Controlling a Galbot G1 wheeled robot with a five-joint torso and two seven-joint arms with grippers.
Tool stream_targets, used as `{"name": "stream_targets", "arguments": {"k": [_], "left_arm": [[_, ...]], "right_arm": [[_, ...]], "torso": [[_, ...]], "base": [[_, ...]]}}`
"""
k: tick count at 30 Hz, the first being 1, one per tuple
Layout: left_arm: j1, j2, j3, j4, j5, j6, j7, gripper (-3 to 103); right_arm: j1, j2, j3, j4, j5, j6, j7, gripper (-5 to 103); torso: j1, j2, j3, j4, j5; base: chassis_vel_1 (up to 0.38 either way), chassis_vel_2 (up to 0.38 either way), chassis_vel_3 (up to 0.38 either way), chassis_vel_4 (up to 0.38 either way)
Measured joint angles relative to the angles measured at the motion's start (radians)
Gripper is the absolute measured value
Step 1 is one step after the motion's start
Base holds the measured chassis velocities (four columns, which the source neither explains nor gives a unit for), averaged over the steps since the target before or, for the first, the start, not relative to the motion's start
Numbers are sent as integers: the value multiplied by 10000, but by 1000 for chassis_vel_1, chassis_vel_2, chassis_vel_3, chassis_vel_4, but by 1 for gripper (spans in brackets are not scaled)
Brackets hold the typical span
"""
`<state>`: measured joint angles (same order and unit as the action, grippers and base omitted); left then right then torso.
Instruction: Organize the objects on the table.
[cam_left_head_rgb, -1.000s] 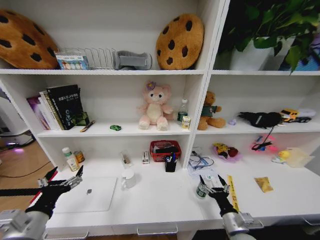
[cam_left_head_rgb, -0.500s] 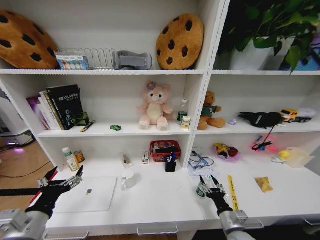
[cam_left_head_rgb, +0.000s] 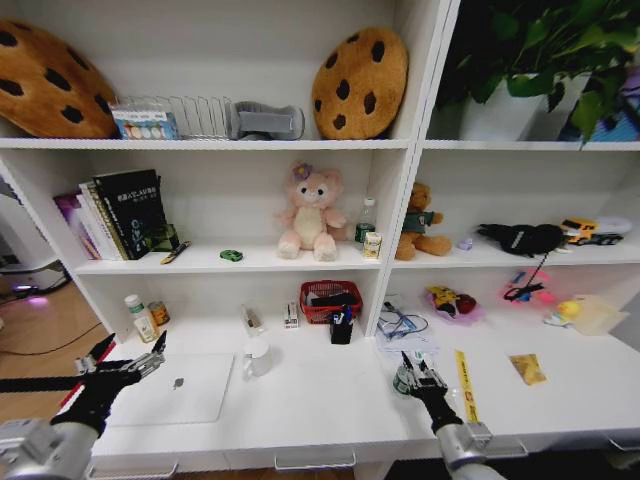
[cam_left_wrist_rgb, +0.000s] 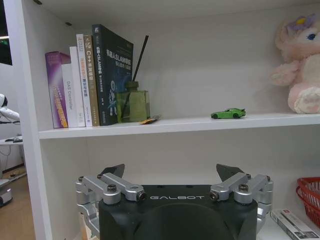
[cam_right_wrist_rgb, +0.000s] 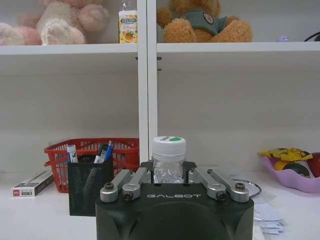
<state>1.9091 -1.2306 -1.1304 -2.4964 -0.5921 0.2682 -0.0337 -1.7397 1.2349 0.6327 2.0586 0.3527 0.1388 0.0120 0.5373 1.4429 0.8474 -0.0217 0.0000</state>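
Observation:
A small green-lidded jar (cam_left_head_rgb: 403, 381) stands on the white table (cam_left_head_rgb: 320, 405) near the front, right of centre. My right gripper (cam_left_head_rgb: 416, 366) has its fingers drawn in against the jar's sides; in the right wrist view the jar (cam_right_wrist_rgb: 168, 155) sits squarely between the two fingers of that gripper (cam_right_wrist_rgb: 168, 171). A closed silver laptop (cam_left_head_rgb: 178, 388) lies at the front left. My left gripper (cam_left_head_rgb: 125, 364) hovers open at its left edge, holding nothing, and its spread fingertips (cam_left_wrist_rgb: 116, 171) show in the left wrist view. A tiny green toy car (cam_left_wrist_rgb: 228, 114) is parked on the middle shelf.
A black mesh pen holder (cam_right_wrist_rgb: 90, 186) and a red basket (cam_right_wrist_rgb: 127, 150) stand at the back of the table. A yellow ruler (cam_left_head_rgb: 464, 385) and a snack packet (cam_left_head_rgb: 527, 368) lie to the right of the jar. Books (cam_left_wrist_rgb: 80, 82) and plush toys sit on the shelf.
The right gripper's fingers have narrowed from wide apart to tight around the jar, and the gripper has edged to the left. The left arm has stayed still.

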Motion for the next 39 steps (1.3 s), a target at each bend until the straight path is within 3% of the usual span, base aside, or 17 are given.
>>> {"name": "stream_targets", "arguments": {"k": [5,8,11,17,20,22,23,25,27,36,38,39], "left_arm": [[0,0,0,0,0,0,-1,100],[0,0,0,0,0,0,-2,100],[0,0,-1,0,0,-1,0,100],[0,0,0,0,0,0,0,100],[0,0,0,0,0,0,0,100],[-1,-1,0,0,0,0,0,100],[-1,-1,0,0,0,0,0,100],[0,0,0,0,0,0,-1,100],[0,0,0,0,0,0,-1,100],[0,0,0,0,0,0,0,100],[0,0,0,0,0,0,-1,100],[0,0,0,0,0,0,-1,100]], "right_arm": [[-1321,260,555,1428,163,-34,-305,27],[-2542,577,900,2096,-561,379,-141,27],[-4284,1136,1691,2630,-1609,1580,-114,27],[-5303,1343,1892,2702,-2118,2676,-36,27],[-7046,1534,1620,2359,-3308,4926,722,27],[-7874,1789,1383,1468,-5125,6390,1742,27],[-7874,1789,1383,1468,-5125,6390,1742,27],[-8085,1896,1146,653,-6288,6732,2441,27],[-8126,1899,1026,383,-6447,6759,2534,27],[-7451,1684,998,-1360,-5769,6722,2104,27],[-6229,1577,1123,-2969,-5318,6630,1357,27],[-6229,1577,1123,-2969,-5318,6630,1357,27]], "torso": [[0,0,-1,1,-1],[0,1,-1,-3,-1],[-2,2,-2,-3,-2],[-3,2,-3,-5,-2],[-2,2,-2,0,-2],[-3,2,-2,-1,-2],[-3,2,-2,-1,-2],[-3,2,-2,-2,0],[-3,2,-2,-2,0],[-1,2,0,0,-3],[0,1,0,-1,0],[0,1,0,-1,0]], "base": [[0,0,0,0],[0,0,0,0],[0,0,0,0],[0,0,0,0],[0,0,0,0],[0,0,0,0],[0,0,0,0],[0,0,0,0],[0,0,0,0],[0,0,0,0],[0,0,0,0],[0,0,0,0]]}}
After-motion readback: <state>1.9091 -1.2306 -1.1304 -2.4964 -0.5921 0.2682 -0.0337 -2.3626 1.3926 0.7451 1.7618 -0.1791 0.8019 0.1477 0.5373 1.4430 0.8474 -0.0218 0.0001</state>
